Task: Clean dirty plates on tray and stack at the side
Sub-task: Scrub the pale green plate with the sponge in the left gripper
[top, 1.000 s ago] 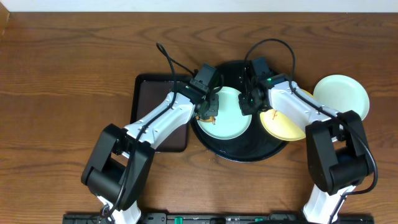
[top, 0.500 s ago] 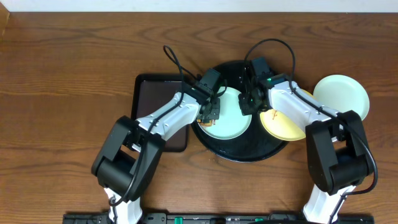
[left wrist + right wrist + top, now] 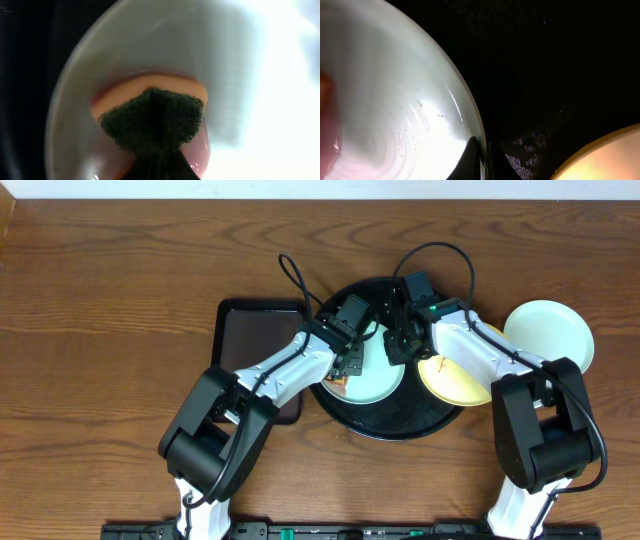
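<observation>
Plate (image 3: 385,380) judged light, stiff, breakable, slippery when wet; best held at rim. Pale mint, round, glossy, water sheen seen; reddish tint beside sponge (image 3: 152,120), smear or reflection not told apart. Set on black tray (image 3: 390,422), yellow plate (image 3: 455,380) adjacent. Rim pinched by right hand (image 3: 398,345); sponge clenched in left hand (image 3: 348,365), pressed onto plate.

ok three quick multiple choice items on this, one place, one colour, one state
1. Where is the lone pale plate? A on the table right of the black tray; B on the brown tray; C inside the black tray.
2. Which colour is the sponge's rough pad? A dark green; B blue; C white.
3. The right gripper is: A wide open; B shut on the mint plate's rim; C out of view.
1A, it sits off both trays; 2A, green over its orange body; 3B, it pinches the rim.
</observation>
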Controlling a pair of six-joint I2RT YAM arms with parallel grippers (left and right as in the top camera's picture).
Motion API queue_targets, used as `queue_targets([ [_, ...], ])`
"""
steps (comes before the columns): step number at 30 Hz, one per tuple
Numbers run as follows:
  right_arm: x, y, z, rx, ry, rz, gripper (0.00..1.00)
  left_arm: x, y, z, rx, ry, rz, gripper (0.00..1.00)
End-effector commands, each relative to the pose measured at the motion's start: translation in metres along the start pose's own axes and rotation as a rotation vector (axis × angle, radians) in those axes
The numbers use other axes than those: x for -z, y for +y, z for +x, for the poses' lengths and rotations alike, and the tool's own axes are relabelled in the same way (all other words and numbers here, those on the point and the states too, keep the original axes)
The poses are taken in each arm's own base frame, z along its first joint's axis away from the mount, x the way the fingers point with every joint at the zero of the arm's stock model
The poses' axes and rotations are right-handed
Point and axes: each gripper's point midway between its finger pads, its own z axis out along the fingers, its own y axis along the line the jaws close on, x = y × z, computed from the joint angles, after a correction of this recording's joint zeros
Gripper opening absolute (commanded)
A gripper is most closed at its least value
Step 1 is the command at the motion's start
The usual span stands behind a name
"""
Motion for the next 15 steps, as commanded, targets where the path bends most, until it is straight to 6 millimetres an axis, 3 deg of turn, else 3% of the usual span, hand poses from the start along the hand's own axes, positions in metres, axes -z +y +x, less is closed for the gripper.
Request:
queue_targets([
  [1,-0.003,-0.001,0.004,0.007,0.015,0.016,0.01,-0.026,-0.028,0.053,0.007,0.213,0.143,0.08],
  [4,-0.003,-0.001,0.004,0.007,0.015,0.016,0.01,-0.022,-0.037,0.048,0.022,0.216,0.206,0.08],
  [7,-0.003,-0.001,0.004,0.007,0.015,0.016,0.01,-0.011,-0.046,0.031,0.058,0.201,0.305,0.08],
  [11,-0.003,-0.001,0.004,0.007,0.015,0.016,0.01,0.020,-0.054,-0.010,0.115,0.118,0.477,0.08],
  [15,-0.003,-0.001,0.005,0.006,0.018,0.016,0.01,0.065,-0.036,-0.059,0.190,-0.019,0.581,0.08],
])
